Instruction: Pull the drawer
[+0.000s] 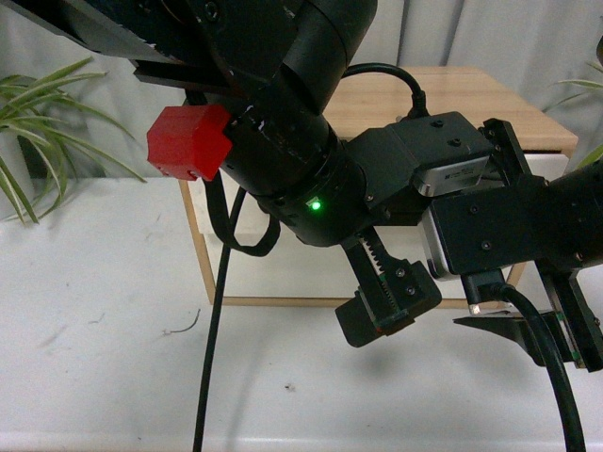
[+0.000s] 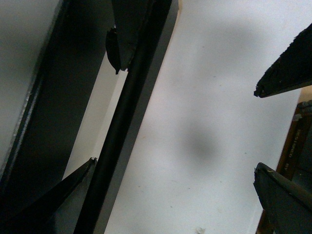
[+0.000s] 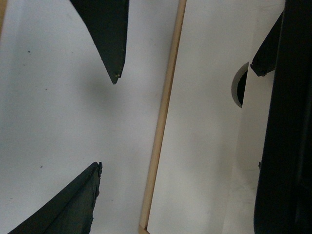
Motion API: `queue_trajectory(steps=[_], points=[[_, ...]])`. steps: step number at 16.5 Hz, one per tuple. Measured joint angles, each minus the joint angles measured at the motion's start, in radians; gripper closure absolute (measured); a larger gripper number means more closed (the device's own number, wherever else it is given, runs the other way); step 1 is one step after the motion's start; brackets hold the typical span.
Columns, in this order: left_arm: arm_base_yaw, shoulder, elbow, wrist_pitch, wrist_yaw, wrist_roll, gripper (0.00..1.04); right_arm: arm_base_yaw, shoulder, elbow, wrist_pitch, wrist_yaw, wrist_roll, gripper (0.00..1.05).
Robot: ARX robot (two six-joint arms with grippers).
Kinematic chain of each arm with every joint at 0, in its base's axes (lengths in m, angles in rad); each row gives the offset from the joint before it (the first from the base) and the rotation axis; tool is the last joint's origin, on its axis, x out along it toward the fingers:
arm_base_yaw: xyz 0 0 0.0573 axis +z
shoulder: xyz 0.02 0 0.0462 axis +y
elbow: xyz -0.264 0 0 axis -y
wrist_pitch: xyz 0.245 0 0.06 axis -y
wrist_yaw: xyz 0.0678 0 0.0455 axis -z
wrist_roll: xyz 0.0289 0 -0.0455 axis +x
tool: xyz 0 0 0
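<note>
I have both arms crowded in front of the small light-wood cabinet [image 1: 471,104] on the white tabletop [image 1: 113,358], so the front view hides most of its face. The white-fronted wooden drawer [image 3: 204,156] fills both wrist views at close range. The right wrist view shows the half-round notch [image 3: 239,87] in its edge and a pale wooden strip [image 3: 161,122] running beside the front. The left wrist view shows a long black bar, part of my other arm, slanting across the white panel.

My left gripper [image 2: 105,115] has its fingers spread apart in front of the drawer, one tip just beside the bar, with nothing clamped. My right gripper [image 3: 107,123] is also spread wide and holds nothing, in front of the drawer, close to the notch and the wooden strip.

By my reading the approach is done, and the grasp and the pull are both left. I see no clear sign that the drawer has come out, though the arms block the view that would settle it.
</note>
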Motion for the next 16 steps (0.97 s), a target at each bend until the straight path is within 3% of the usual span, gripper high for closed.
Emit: queue_trajectory(steps=[16], points=[[-0.080, -0.287, -0.390, 0.130, 0.051, -0.064, 0.07, 0.060, -0.308, -0.304, -0.093, -0.016, 0.056, 0.06]])
